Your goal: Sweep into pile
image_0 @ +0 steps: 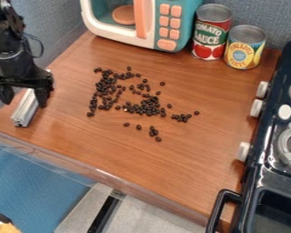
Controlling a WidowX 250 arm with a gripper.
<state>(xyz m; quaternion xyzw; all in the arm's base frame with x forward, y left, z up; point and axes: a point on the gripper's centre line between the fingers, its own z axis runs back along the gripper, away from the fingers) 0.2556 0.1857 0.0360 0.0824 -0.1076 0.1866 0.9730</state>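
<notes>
At the far left of the frame hung the black gripper (pixel 24 103), its angular fingers spread apart, with the arm cut off by the upper left edge. A ribbed, silvery metal bar (pixel 25 110) slanted down between the fingers, its upper end hidden behind the gripper; whether they touched it could not be told. Further right, in the upper middle, stood a toy microwave (pixel 119 35) of smooth white and teal plastic with orange buttons, its top cropped. Below it, small, rounded, dark beans (pixel 149 107) lay scattered on the wood-grained tabletop (pixel 99 141), from left of centre to just right of it, crowded in some places and single in others, too dense there to count. At the upper right stood a tall ridged can (pixel 211 32) and, just beside it, a shorter can (pixel 245 47). The glossy black toy stove (pixel 266 168) ran off the right edge, its burners partly cut away.
</notes>
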